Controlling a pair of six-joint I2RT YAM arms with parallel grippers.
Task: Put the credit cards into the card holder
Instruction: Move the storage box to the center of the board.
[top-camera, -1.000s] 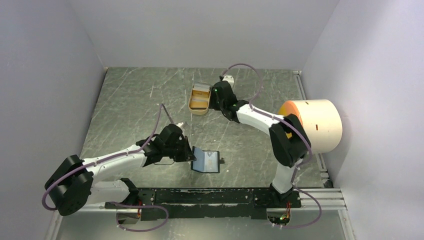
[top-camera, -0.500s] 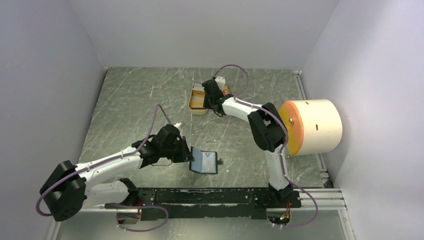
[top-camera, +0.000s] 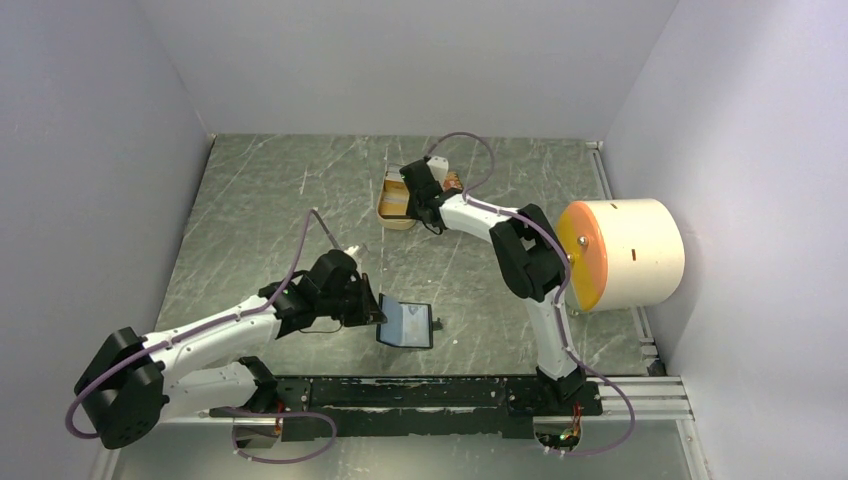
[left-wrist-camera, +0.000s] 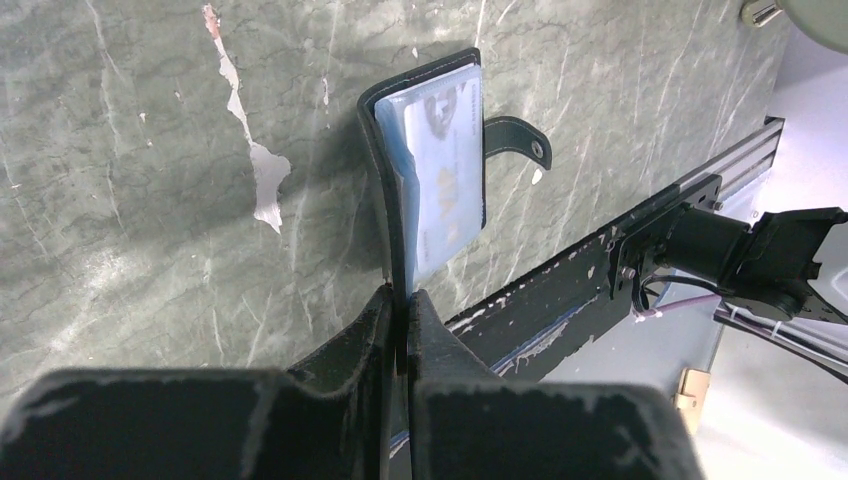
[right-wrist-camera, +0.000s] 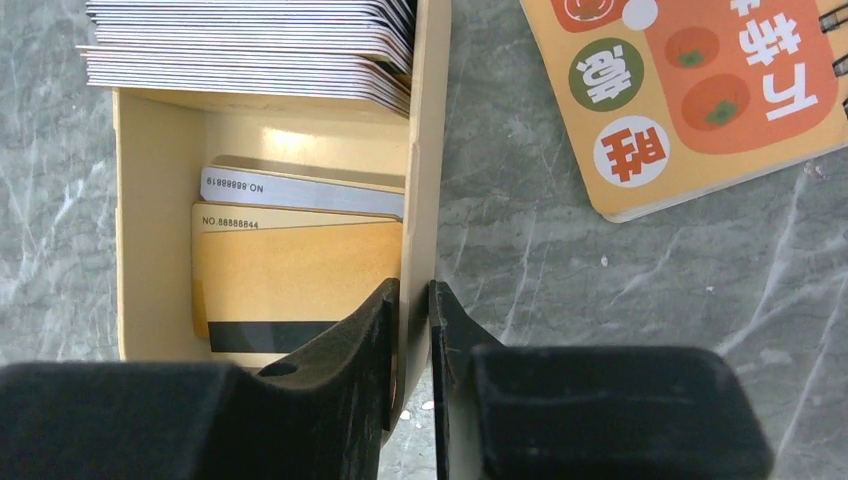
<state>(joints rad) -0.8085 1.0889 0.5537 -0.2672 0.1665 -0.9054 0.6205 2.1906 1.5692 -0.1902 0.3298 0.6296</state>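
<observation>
Grip on your near side is firm: your left gripper (left-wrist-camera: 405, 300) is clenched on the edge of the holder (left-wrist-camera: 380, 190). The holder lies open on the table (left-wrist-camera: 150, 200) just beyond the black rail (left-wrist-camera: 600, 270), with one cover raised between the fingers. You can see a pale card (left-wrist-camera: 448, 190) tucked against the blue lining, and the snap tab (left-wrist-camera: 515, 135) sticking out to the side.

Farther back, your right gripper (right-wrist-camera: 413, 292) sits at the tin (right-wrist-camera: 160, 150), one finger inside and one outside, pinched on its side wall. Inside, a tan card (right-wrist-camera: 300, 265) with a black stripe lies flat just beside the inner finger. It overlaps a grey card (right-wrist-camera: 300, 192), whose far edge shows beyond it. A stack (right-wrist-camera: 250, 45) of cards fills the tin's far end. An orange booklet (right-wrist-camera: 700, 90) lies on the table near the tin, not touching it. Off to your right sits a big cream drum (top-camera: 630, 250) with an orange face.
</observation>
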